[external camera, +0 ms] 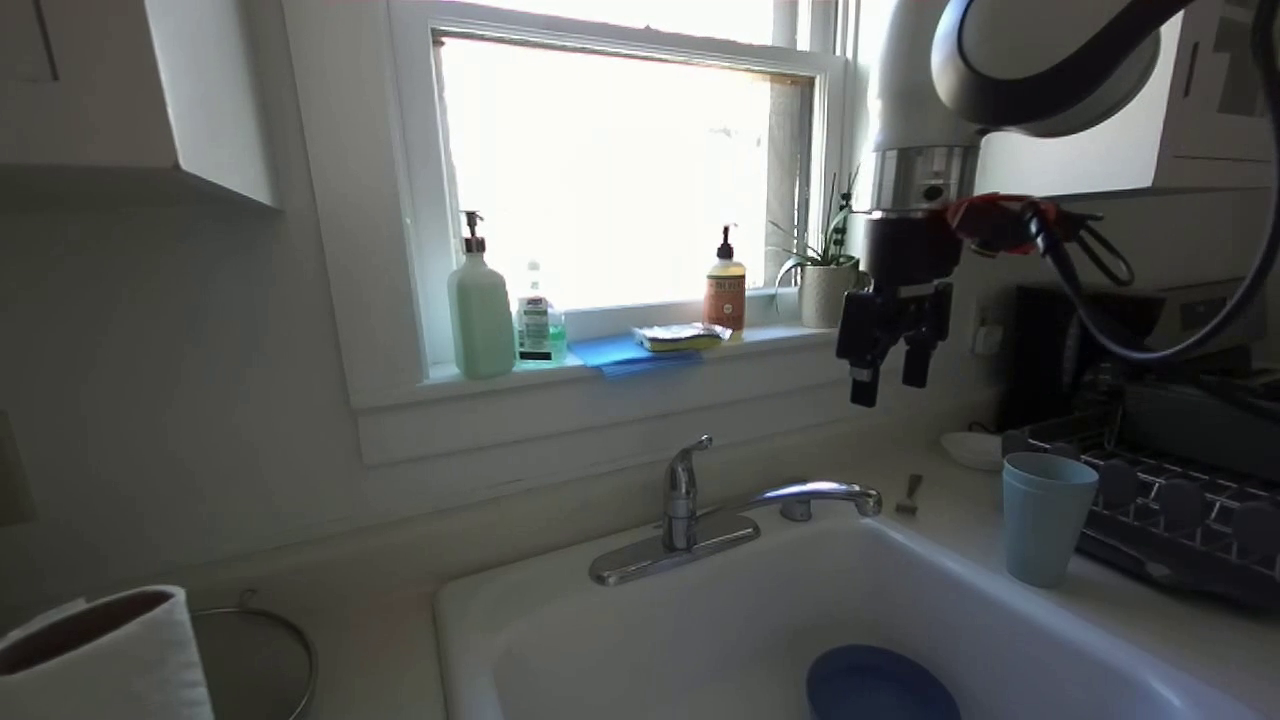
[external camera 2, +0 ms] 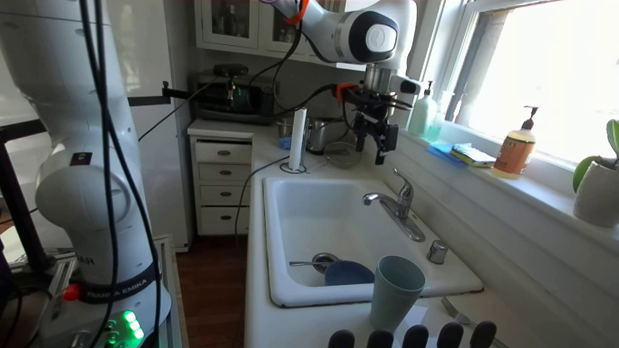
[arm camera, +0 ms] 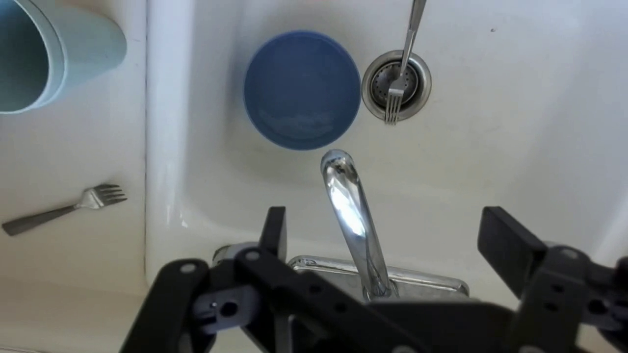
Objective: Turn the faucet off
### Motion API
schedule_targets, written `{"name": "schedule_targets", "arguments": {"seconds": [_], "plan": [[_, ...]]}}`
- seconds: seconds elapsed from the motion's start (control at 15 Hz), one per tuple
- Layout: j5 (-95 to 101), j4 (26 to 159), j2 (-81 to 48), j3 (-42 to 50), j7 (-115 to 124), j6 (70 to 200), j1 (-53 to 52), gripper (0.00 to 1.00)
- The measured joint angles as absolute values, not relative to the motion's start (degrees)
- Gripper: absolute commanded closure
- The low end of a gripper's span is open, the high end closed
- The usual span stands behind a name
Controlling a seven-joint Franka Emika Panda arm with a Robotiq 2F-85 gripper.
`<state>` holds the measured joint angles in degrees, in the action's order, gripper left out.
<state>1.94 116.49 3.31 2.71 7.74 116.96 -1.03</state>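
Bowl (arm camera: 301,90), fork (arm camera: 399,81) in sink (arm camera: 481,147) beneath faucet (arm camera: 357,230)

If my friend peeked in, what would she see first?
Probably the big white robot arm stretched over the sink, its black gripper hanging open higher than the shiny faucet. Next, maybe the bright window above that faucet. Down in the sink, the blue bowl pops out against the white.

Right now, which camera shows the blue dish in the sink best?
The wrist view: the blue dish shows its whole round outline from above. Both exterior views show only part, cut off by the picture edge or the sink rim.
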Motion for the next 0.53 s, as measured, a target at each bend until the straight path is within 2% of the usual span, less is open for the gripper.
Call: {"name": "schedule_targets", "arguments": {"seconds": [0.53], "plan": [[1.9,124.3,9.8,2.8,6.5,116.9,0.3,0.0]]}}
